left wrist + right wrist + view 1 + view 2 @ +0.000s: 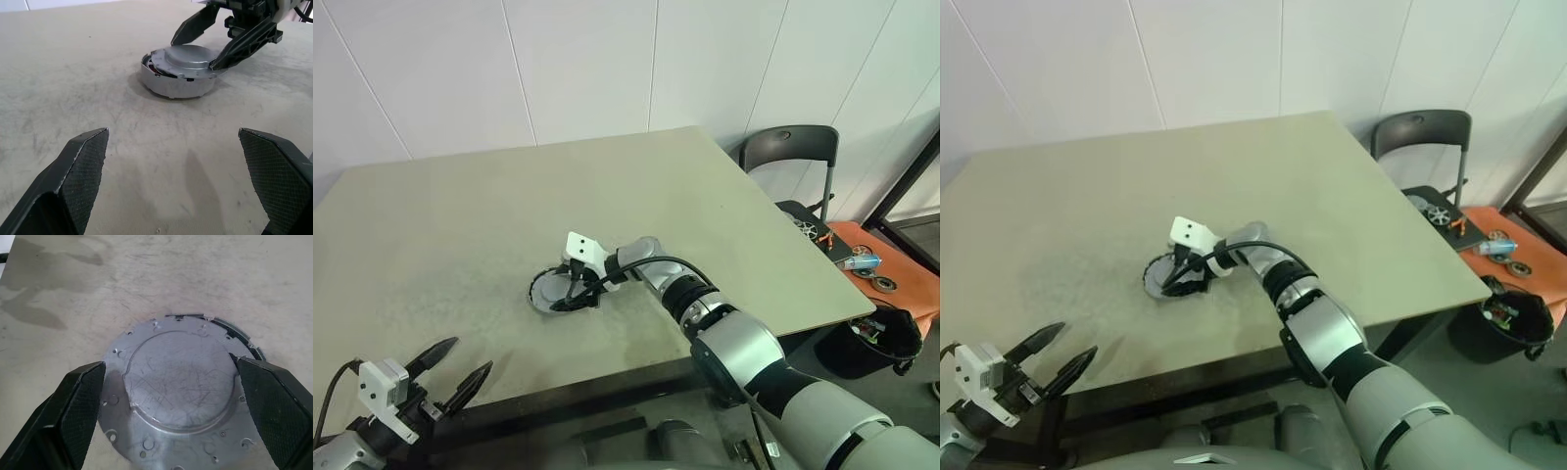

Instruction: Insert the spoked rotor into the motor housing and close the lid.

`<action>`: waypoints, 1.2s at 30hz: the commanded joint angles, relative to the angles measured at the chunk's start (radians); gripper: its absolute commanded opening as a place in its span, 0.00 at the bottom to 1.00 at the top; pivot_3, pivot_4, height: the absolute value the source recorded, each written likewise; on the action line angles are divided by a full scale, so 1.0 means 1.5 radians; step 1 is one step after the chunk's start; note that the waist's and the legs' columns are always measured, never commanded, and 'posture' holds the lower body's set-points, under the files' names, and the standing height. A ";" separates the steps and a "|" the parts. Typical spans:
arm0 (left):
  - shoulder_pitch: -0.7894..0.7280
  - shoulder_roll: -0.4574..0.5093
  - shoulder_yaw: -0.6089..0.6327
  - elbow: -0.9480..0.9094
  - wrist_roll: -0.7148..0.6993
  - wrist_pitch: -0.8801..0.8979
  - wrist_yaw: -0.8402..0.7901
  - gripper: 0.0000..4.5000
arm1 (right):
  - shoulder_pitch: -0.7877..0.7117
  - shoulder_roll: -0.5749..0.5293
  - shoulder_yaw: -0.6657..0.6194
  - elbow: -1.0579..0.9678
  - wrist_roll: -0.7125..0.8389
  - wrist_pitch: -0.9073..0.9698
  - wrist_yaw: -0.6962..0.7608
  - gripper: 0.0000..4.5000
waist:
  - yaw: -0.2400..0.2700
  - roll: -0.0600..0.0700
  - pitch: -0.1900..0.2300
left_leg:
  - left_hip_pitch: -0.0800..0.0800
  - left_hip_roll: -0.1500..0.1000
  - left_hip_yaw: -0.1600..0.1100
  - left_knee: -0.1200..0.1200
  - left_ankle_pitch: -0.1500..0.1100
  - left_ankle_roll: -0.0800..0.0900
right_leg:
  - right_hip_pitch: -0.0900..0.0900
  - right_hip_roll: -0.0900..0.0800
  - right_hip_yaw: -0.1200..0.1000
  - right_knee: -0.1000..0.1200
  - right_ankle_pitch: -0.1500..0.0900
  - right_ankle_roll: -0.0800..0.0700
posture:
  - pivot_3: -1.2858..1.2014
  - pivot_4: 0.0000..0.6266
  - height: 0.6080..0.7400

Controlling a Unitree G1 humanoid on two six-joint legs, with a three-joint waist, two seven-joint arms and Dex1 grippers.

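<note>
Your right gripper (570,291) reaches across the table (509,196) from the right and hangs over the motor housing (177,84), its two black fingers spread wide, one on either side of the lid (178,389) and not clamping it. The lid lies on top of the housing, slightly askew: in the left wrist view its edge overhangs the housing wall on one side, and a dark gap with a bit of red shows under it on the other. The housing sits on the table a little left of centre, towards the near edge. Your left gripper (450,377) waits at the near left corner, well apart from the housing, fingers wide open and empty. Off to the far right you have a dark chair (791,157) and an orange surface (891,274) with small parts on it.
</note>
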 commanded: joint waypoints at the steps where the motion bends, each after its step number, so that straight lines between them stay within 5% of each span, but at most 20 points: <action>1: 0.000 0.006 0.012 -0.029 -0.003 -0.006 0.008 1.00 | -0.022 0.004 -0.012 0.004 -0.001 0.002 -0.009 0.99 | 0.000 0.000 0.000 | 0.000 0.000 0.000 0.000 0.000 0.000 | 0.000 0.000 0.000 0.000 0.000 0.000 | 0.52 0.00 1.00; 3: 0.000 0.006 0.010 -0.031 -0.002 -0.004 0.011 1.00 | -0.021 0.004 -0.012 0.006 -0.003 0.001 -0.011 0.95 | 0.000 0.000 0.000 | 0.000 0.000 0.000 0.000 0.000 0.000 | 0.000 0.000 0.000 0.000 0.000 0.000 | 0.52 0.00 1.00; 7: -0.017 0.012 0.005 -0.015 0.002 -0.005 0.013 1.00 | -0.019 0.006 -0.013 0.011 -0.004 0.006 -0.020 0.72 | 0.000 0.000 0.000 | 0.000 0.000 0.000 0.000 0.000 0.000 | 0.000 0.000 0.000 0.000 0.000 0.000 | 0.52 0.00 1.00; 19: -0.028 0.004 0.000 0.024 0.016 -0.033 0.001 1.00 | -0.037 0.024 -0.076 0.005 0.043 0.045 -0.038 0.72 | 0.001 0.000 0.000 | 0.000 0.000 0.000 0.000 0.000 0.000 | 0.000 0.000 0.000 0.000 0.000 0.000 | 0.52 0.00 1.00; 36: -0.012 0.008 -0.018 -0.093 0.013 0.040 0.069 1.00 | -0.023 0.031 -0.065 0.003 0.020 0.028 -0.089 0.72 | 0.001 0.000 0.000 | -0.001 0.000 0.000 0.000 0.000 0.000 | 0.000 0.000 0.000 0.000 0.000 0.000 | 0.52 0.00 1.00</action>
